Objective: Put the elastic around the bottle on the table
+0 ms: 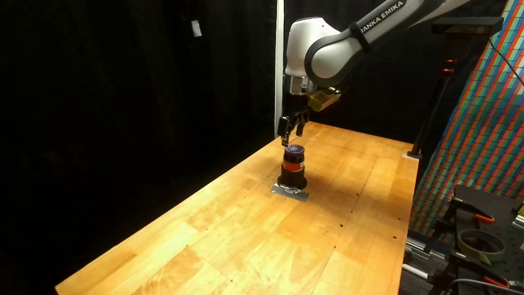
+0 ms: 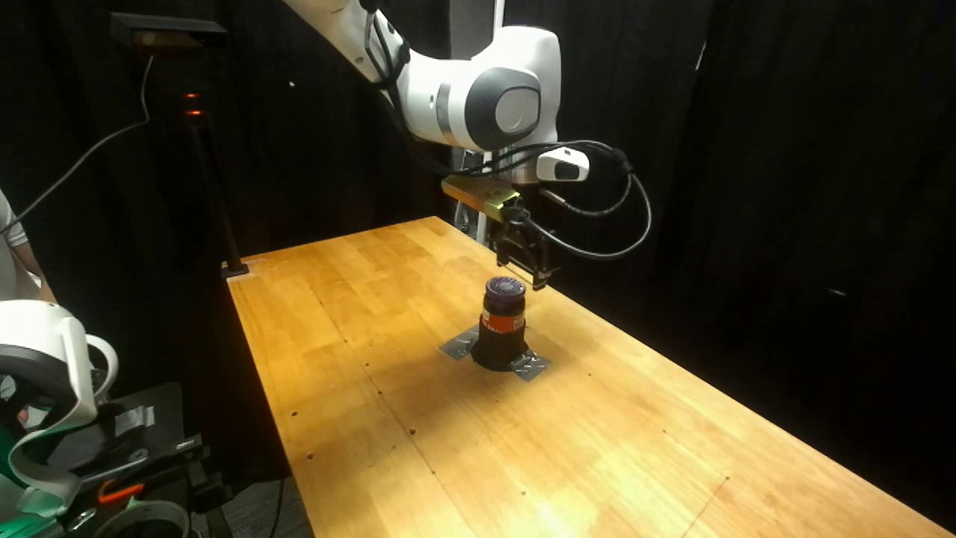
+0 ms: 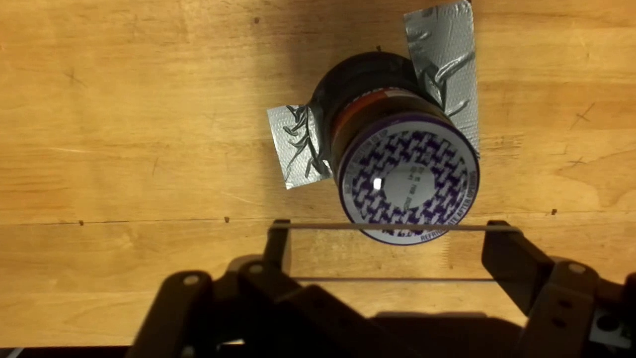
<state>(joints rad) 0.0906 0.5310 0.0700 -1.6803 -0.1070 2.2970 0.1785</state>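
The bottle (image 1: 293, 166) stands upright on the wooden table (image 1: 245, 246), with a dark body, an orange-red band and a purple-white patterned lid; it also shows in an exterior view (image 2: 502, 323) and in the wrist view (image 3: 410, 186). My gripper (image 3: 390, 238) is open and points down. A thin elastic (image 3: 323, 226) is stretched around both fingers, two strands crossing the gap. In the wrist view the front strand crosses over the lid's lower edge. In both exterior views the fingertips (image 1: 292, 138) (image 2: 520, 273) are above lid height and offset from the bottle, not touching it.
Silver tape (image 3: 449, 64) fixes the bottle's black base to the table. A black post (image 1: 415, 143) stands at a table corner. A cart with a tape roll (image 1: 481, 246) is beside the table. A cable (image 2: 644, 217) loops out from the wrist.
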